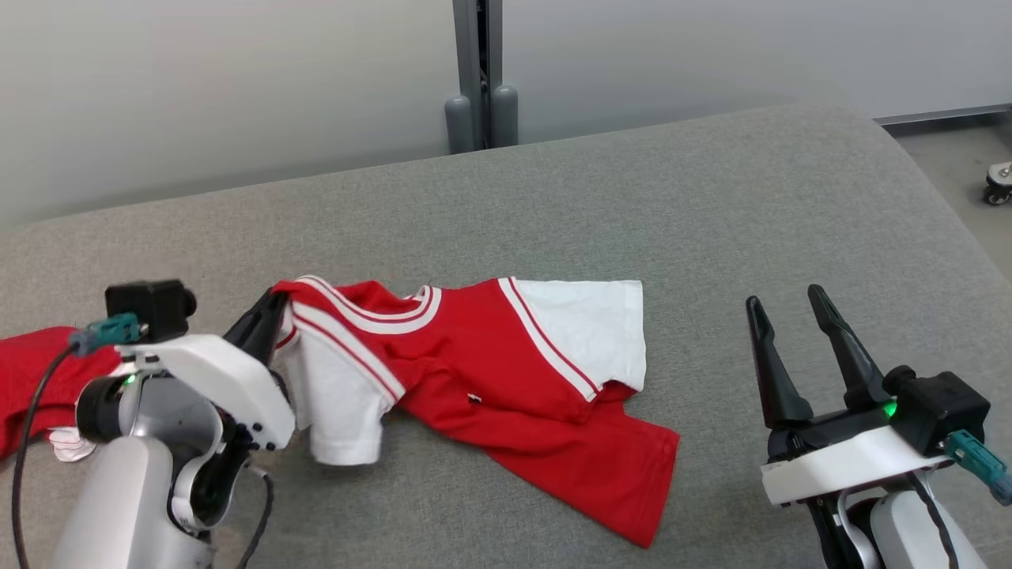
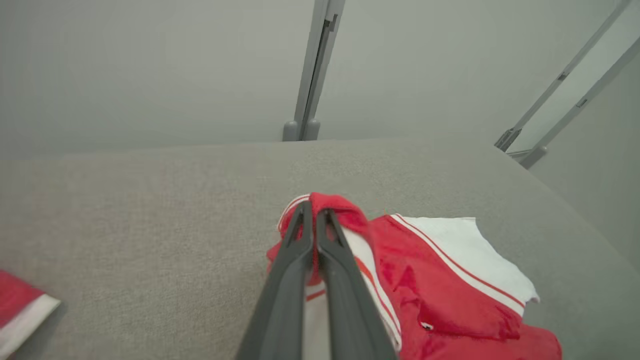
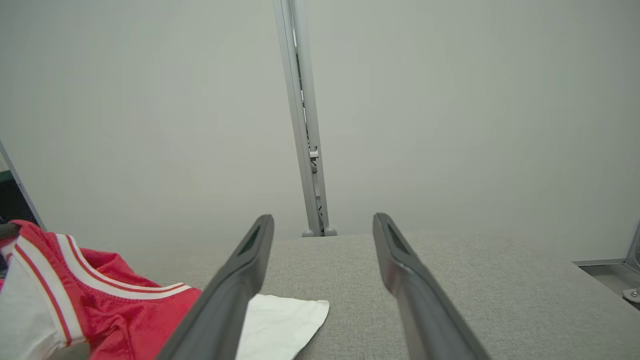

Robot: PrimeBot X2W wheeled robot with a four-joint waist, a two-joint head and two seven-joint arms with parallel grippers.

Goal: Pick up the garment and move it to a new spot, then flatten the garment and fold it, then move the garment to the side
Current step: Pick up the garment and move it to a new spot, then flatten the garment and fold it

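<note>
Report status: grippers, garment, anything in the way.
Left gripper shut on red-and-white shirt at the shoulder. Right gripper open, clear of it. Second red garment at far left, apart from the shirt.

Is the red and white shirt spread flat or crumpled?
Crumpled: the shirt lies wrinkled, its shoulder pinched and lifted by the left gripper.

Head view looks down; both wrist views face the wall [image 2: 150, 75], sharing the garment [image 1: 474, 356].

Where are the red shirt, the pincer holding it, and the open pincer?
red shirt [image 1: 490, 363], head view, on its red chest.
left pincer [image 2: 312, 212], left wrist view, between the tips pinching the shirt.
right pincer [image 1: 783, 296], head view, between its open tips.
</note>
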